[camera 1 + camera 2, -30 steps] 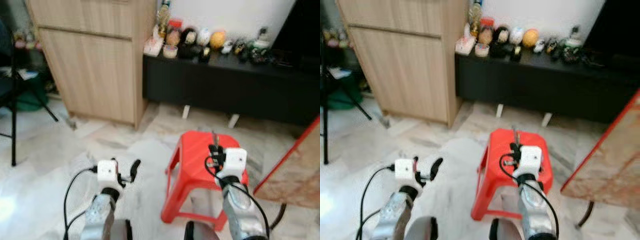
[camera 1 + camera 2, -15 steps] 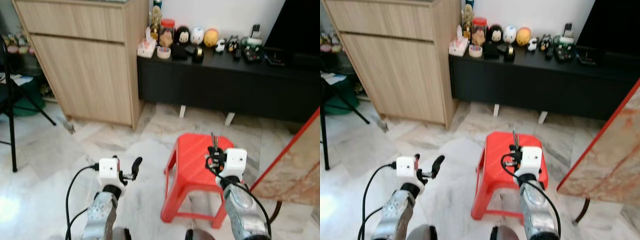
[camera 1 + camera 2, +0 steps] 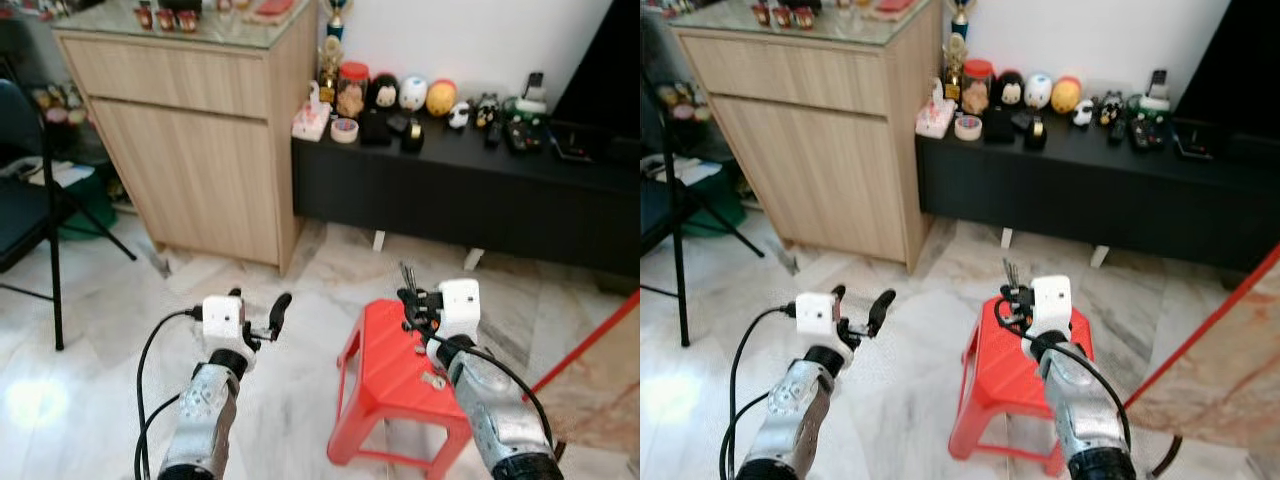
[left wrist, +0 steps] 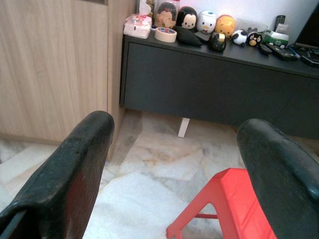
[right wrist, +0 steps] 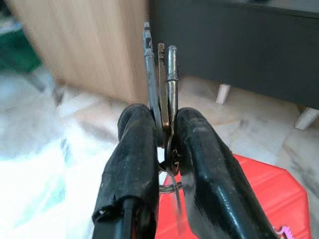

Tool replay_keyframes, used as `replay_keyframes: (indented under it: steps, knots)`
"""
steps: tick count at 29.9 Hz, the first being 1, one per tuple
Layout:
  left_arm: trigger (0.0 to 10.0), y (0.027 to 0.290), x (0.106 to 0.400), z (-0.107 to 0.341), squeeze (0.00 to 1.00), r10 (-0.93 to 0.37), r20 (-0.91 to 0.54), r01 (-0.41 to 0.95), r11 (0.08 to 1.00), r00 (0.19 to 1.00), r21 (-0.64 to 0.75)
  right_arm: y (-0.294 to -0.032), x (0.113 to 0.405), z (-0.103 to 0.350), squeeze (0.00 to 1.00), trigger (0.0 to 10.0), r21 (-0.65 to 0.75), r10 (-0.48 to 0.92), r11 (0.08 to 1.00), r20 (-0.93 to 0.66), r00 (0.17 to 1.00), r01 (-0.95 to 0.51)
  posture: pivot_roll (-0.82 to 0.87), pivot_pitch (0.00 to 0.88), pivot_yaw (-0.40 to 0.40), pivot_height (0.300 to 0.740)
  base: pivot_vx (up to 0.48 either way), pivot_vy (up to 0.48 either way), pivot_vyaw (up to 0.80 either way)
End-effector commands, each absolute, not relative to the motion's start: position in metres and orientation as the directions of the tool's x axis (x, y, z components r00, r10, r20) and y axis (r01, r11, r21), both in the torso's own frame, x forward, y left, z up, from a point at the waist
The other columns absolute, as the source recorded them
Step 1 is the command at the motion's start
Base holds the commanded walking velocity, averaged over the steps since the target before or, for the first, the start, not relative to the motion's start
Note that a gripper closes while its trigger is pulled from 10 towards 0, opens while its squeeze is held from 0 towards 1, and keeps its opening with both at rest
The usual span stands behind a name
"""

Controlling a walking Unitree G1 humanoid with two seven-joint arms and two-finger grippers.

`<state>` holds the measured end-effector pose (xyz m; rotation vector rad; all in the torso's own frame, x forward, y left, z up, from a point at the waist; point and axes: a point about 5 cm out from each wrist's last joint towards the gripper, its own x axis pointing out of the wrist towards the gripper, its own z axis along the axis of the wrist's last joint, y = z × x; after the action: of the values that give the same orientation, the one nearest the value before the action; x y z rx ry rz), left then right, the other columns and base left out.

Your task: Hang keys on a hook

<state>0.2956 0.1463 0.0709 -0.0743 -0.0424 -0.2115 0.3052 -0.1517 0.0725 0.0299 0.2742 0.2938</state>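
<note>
A: Cabinet [image 3: 200, 150] of pale wood, upper scene at 11 o'clock, glass top carrying small items; too small to identify. Anything beside it?

B: Low black console [image 3: 470, 190] touching its side, running toward 2 o'clock. On its top: a row of small round figurines [image 3: 400, 95], a jar, a roll of tape [image 4: 164, 34], some dark gadgets at the far end. White wall behind.

A: Floor?

B: Pale marble tile [image 3: 90, 330]. Dark chair frame [image 3: 45, 220] at 9 o'clock. Red plastic stool [image 3: 400, 385] at 5 o'clock, directly below the right arm. Some small metallic objects lie on the seat near the arm; cannot tell what they are. Red-edged board [image 3: 1215, 335] leans in at 4 o'clock.

A: Arms next.

B: Both silver arms raised ahead of the body. Left gripper [image 3: 262, 318] at 7 o'clock, over bare floor, near the stool's left edge but apart from it. Its fingers [image 4: 75, 169] are spread wide with nothing between them.

A: Right gripper [image 3: 412, 300]?

B: At 5 o'clock, above the stool's rear edge. Fingers [image 5: 134, 164] pressed together on the keys [image 5: 160, 79].

A: Position of the keys?

B: Pinched at the bow end, ring hanging between the fingers, blades standing upright past the fingertips. Three blades side by side, touching. They point toward the cabinet and console junction.
</note>
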Motion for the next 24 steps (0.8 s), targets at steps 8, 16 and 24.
replay_keyframes:
  steps: [8, 16, 24]
  knots:
    - [10.0, 0.141, 0.291, 0.082, 0.0, -0.421, 0.04, 0.419, 0.907, 0.906, 0.045, -0.157, 0.301, 0.089, 0.0, 10.0, -0.065, 0.519, 0.804, -0.408, 0.751, -0.591, 0.0, 0.019, -0.082, 0.74, 0.0, 0.0, 0.0]
    - [10.0, 0.135, 0.284, 0.098, 0.0, -0.675, -0.044, 0.67, 0.718, 0.736, 0.188, -0.168, 0.311, 0.112, 0.0, 10.0, -0.175, 0.592, 0.672, -0.457, 0.664, -0.72, 0.01, 0.017, -0.085, 0.74, 0.0, 0.0, 0.0]
    - [10.0, 0.124, 0.271, 0.095, 0.0, -0.783, -0.196, 0.783, 0.495, 0.59, 0.377, -0.162, 0.296, 0.105, 0.0, 10.0, -0.154, 0.684, 0.463, -0.564, 0.463, -0.873, 0.02, 0.01, -0.095, 0.74, 0.0, 0.0, 0.0]
